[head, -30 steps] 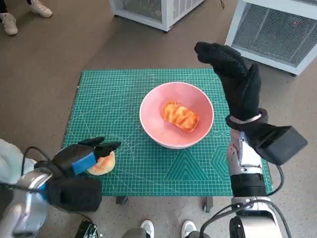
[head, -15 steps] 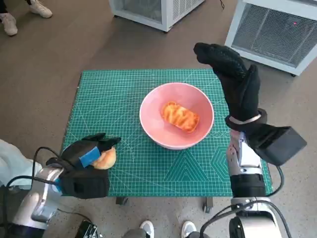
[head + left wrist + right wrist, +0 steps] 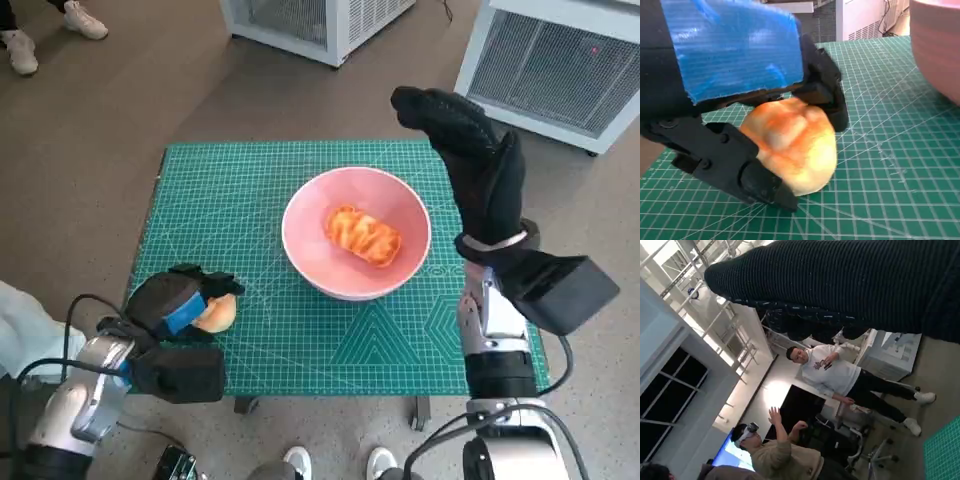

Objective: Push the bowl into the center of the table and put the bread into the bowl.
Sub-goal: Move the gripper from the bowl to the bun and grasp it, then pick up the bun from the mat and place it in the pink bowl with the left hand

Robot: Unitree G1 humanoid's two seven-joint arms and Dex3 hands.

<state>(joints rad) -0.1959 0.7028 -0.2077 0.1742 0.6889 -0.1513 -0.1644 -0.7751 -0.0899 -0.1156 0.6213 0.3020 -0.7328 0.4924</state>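
Observation:
A pink bowl (image 3: 400, 205) stands near the middle of the green mat (image 3: 230, 200), and one golden piece of bread (image 3: 363, 234) lies inside it. A second, round bread roll (image 3: 217, 313) sits at the mat's near left corner. My left hand (image 3: 172, 303) is curled over it. In the left wrist view the roll (image 3: 790, 145) rests on the mat, clasped between the black fingers (image 3: 825, 90) of that hand (image 3: 730, 55), with the bowl's wall (image 3: 940, 50) beyond. My right hand (image 3: 470, 150) is raised over the mat's right edge and holds nothing.
White cabinets (image 3: 545, 60) stand on the floor beyond the table. A person's shoes (image 3: 20, 45) show at far left, and feet (image 3: 335, 462) at the near edge. The right wrist view shows the glove (image 3: 850, 280) and people (image 3: 840, 375) in a room.
My left forearm has moved slightly forward and to the right and the hand has closed in around the roll, which shifted slightly away from the near edge. The right hand and bowl have stayed put.

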